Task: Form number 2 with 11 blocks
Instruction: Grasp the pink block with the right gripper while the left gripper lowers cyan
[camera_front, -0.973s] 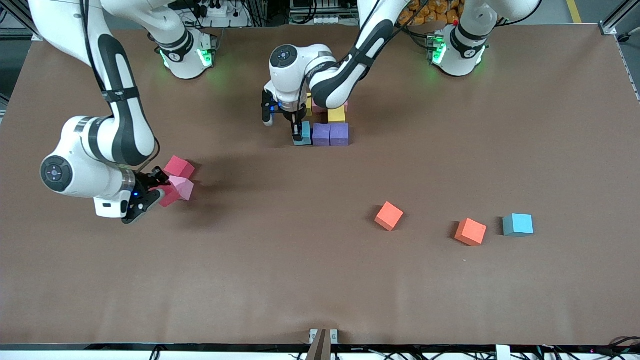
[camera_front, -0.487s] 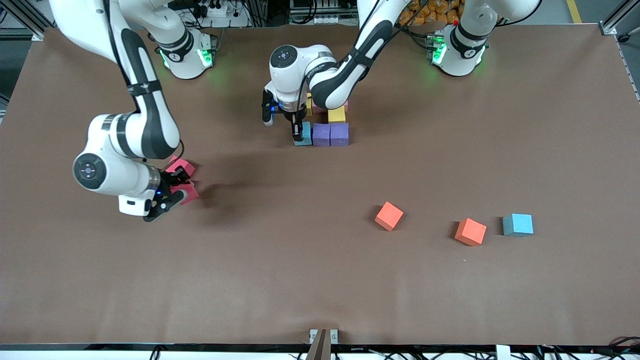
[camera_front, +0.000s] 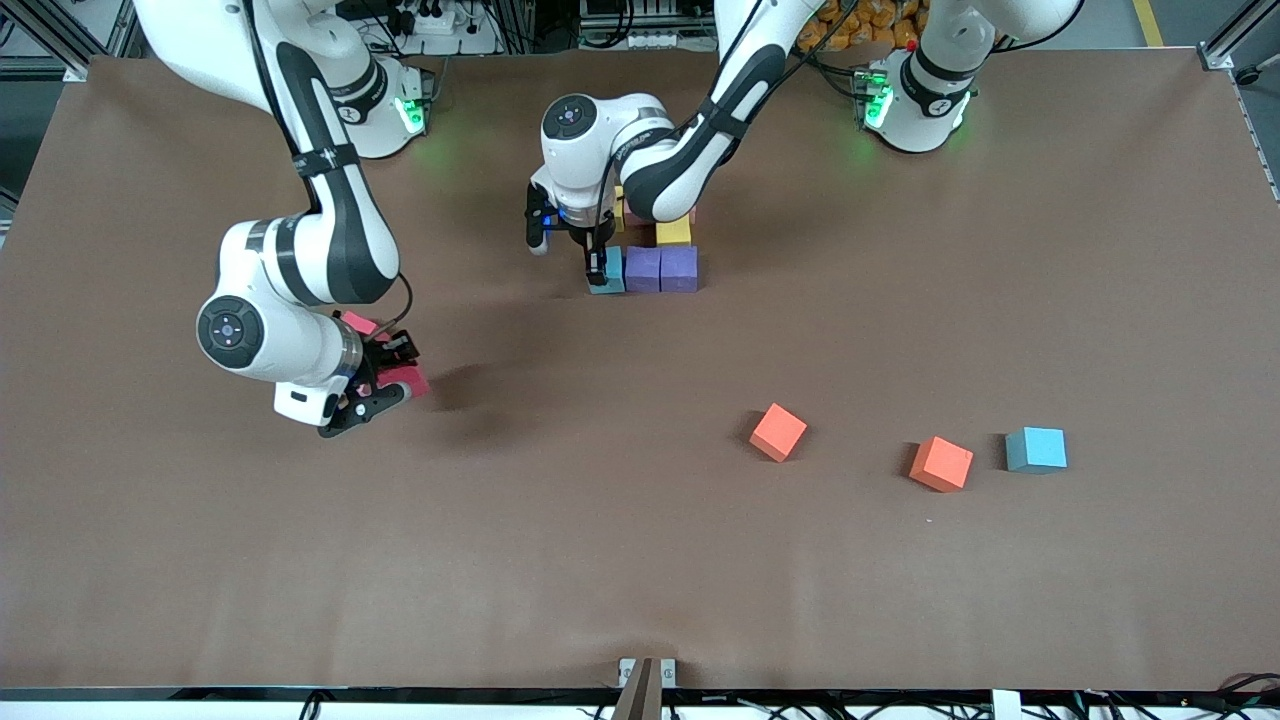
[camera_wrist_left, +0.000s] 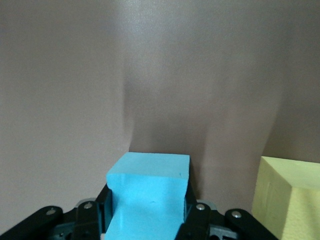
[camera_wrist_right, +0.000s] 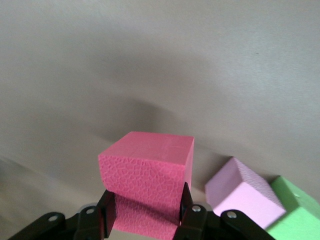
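My left gripper (camera_front: 597, 268) is shut on a light blue block (camera_wrist_left: 147, 195) that stands at the end of a row with two purple blocks (camera_front: 661, 268). A yellow block (camera_front: 673, 232) touches that row, and the left arm hides the other blocks of the number 2. My right gripper (camera_front: 388, 378) is shut on a red block (camera_wrist_right: 145, 175) and holds it above the table toward the right arm's end. Under it lie a pink block (camera_wrist_right: 242, 192) and a green block (camera_wrist_right: 295, 215). Another red block (camera_front: 358, 322) peeks out by the right wrist.
Two orange blocks (camera_front: 778, 431) (camera_front: 941, 463) and a loose light blue block (camera_front: 1036, 449) lie apart, nearer to the front camera toward the left arm's end. The brown table (camera_front: 640, 560) is bare around them.
The right arm has carried the red block away from the pink block, toward the table's middle. The left gripper has stayed at the row with the light blue block.
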